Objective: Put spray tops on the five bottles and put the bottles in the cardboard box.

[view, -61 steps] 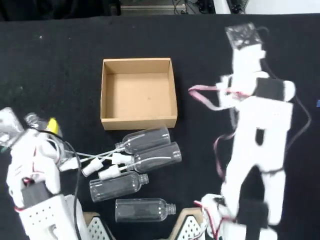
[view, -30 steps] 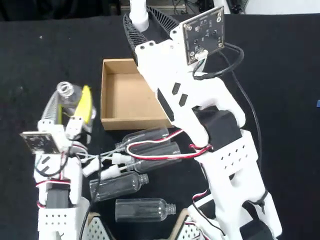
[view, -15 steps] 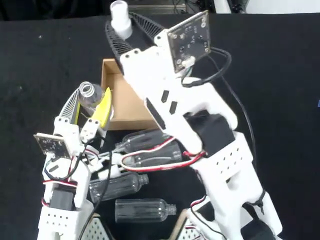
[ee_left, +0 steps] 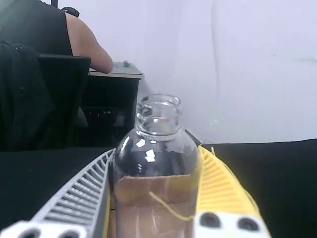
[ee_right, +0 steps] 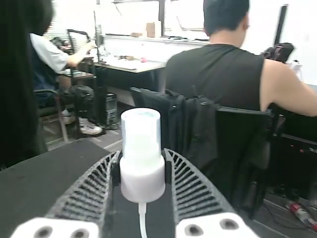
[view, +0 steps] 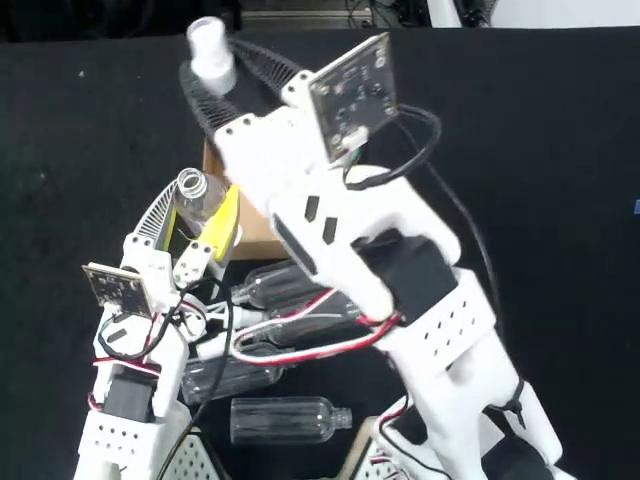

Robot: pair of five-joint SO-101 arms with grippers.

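Black cloth is covering the table (view: 560, 150) while the left gripper (view: 203, 198) is clamping an uncapped bottle (ee_left: 156, 158). The right gripper (view: 216, 72) is pinching a spray top (ee_right: 142, 158).

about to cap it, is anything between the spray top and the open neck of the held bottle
Nothing visible does. In the high view the held spray top is apart from the bottle, whose neck is open, with free space between them.

Clear uncapped bottle (ee_left: 156, 163), upright, clamped between the fingers (view: 222, 228) of the left gripper (view: 203, 190). White spray top (ee_right: 142, 158), upright with its tube hanging down, pinched between the right gripper (view: 212, 60) fingers (view: 265, 62). Spare bottles (view: 290, 418) lie flat below both. Cardboard box (view: 258, 238) sits beside the left fingers.
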